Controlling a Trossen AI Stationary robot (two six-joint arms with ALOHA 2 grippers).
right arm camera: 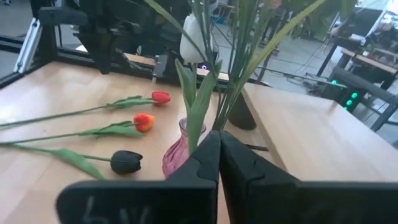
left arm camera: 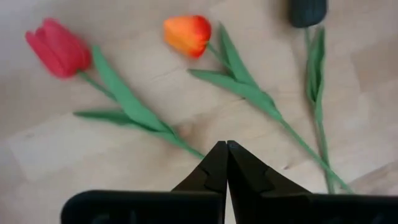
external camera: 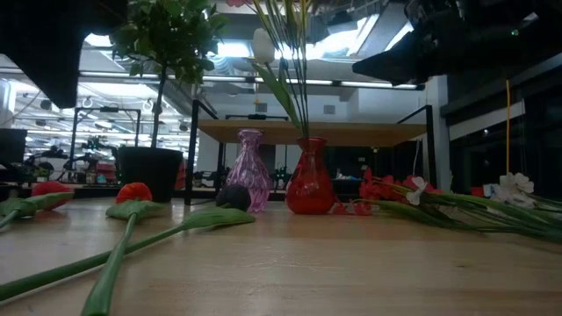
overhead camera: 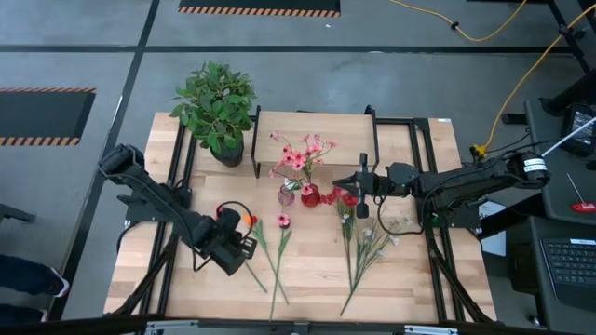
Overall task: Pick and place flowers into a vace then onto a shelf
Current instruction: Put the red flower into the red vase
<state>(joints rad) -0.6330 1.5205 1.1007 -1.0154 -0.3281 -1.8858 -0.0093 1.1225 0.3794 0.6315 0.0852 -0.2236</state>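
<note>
Flowers: one bunch of pink blooms stands in the red vase, stems upright, near the table's middle, in front of the shelf. Just beside it, toward the left edge, a pink vase; whether it holds stems, I cannot tell from above.

Loose flowers on the table: a red tulip, an orange tulip and a dark-headed one lie side by side toward the front left; a heap of red and white blooms on long stems lies toward the front right.

Shelf: light-wood board on black legs, at the table's back edge, bare on top.

Right pincer: fingers closed together, holding nothing, hanging above the table just right of the red vase.

Left pincer: closed, empty, above the three tulips near the front left.

Potted green plant: back left corner, beside the shelf.
</note>
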